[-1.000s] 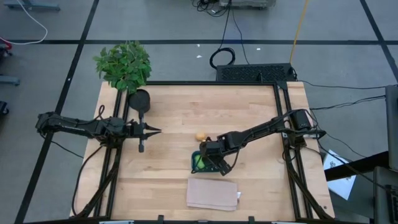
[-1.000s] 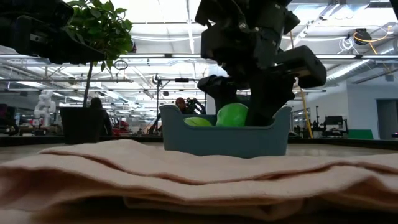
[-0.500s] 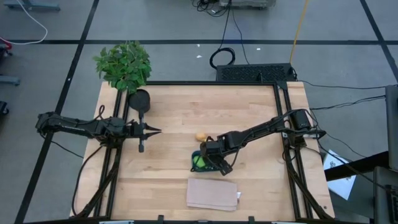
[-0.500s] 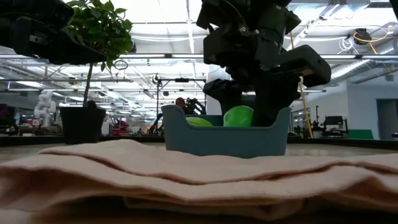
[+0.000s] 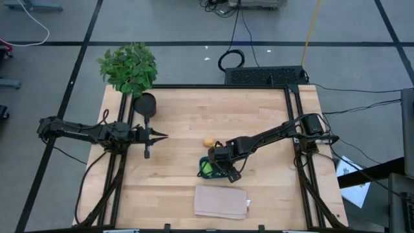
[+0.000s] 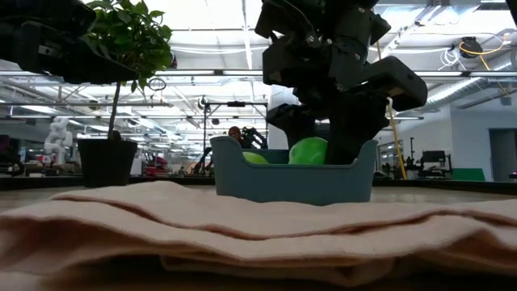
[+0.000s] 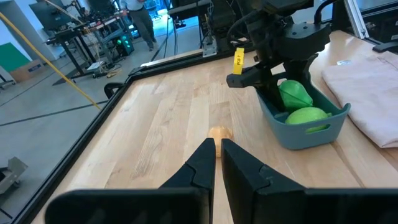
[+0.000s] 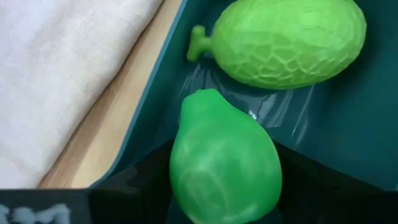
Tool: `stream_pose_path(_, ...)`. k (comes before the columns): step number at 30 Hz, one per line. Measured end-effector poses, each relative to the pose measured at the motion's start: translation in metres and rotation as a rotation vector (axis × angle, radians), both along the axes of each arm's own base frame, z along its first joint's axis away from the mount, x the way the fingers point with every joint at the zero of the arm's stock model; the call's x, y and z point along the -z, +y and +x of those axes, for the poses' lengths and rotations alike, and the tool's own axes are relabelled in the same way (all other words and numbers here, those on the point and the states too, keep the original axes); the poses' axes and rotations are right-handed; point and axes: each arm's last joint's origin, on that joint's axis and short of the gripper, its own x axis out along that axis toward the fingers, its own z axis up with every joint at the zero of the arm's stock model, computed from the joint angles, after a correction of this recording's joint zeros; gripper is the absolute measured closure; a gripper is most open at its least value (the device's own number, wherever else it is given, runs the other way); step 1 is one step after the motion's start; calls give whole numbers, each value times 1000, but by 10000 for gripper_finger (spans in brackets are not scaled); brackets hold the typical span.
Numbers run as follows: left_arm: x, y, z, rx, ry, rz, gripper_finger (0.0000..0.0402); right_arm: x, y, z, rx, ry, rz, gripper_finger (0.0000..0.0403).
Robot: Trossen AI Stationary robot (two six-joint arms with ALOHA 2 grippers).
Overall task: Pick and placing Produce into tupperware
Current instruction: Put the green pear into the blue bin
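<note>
**A:** Start with the high view. Where do you stand?

**B:** Your right gripper (image 5: 220, 167) sits over the small teal-blue plastic container with low walls (image 5: 202, 170), near the middle of the light wooden table (image 5: 194, 116). The one piece left outside, the small orange-tan roundish fruit (image 5: 209, 142), lies on bare wood near the container, on its far side from the folded beige cloth (image 5: 221, 201). Your left gripper (image 5: 162, 136) waits well apart, pointing across the table towards that fruit.

**A:** And the low view?

**B:** You see the right gripper (image 6: 335, 129) coming down into the container (image 6: 295, 182), with a bright green smooth pear-shaped fruit (image 6: 308, 151) showing above the wall and a second green piece (image 6: 255, 158) beside it.

**A:** Left wrist view?

**B:** Your left fingers (image 7: 214, 163) are pressed shut, holding nothing. The orange-tan fruit (image 7: 218, 132) lies straight ahead of them; the container (image 7: 305, 127) is off to one side.

**A:** Right wrist view?

**B:** The smooth green fruit (image 8: 224, 165) rests inside the container (image 8: 323, 134) between your spread fingers, and I judge it released, not gripped. The bright green netted fruit with a short stem (image 8: 286, 40) lies just beyond. The orange-tan fruit is not visible here. Your right arm is much the nearer to it, so I judge it the one to lift clear and reach over.
</note>
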Motion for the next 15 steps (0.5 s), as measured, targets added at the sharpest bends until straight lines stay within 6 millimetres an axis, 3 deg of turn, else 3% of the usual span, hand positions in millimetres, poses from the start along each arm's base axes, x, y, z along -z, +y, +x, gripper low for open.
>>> stream_pose_path(15, 0, 0, 0, 0, 0, 0, 371, 0, 0, -1, -31, -1, -18, 183)
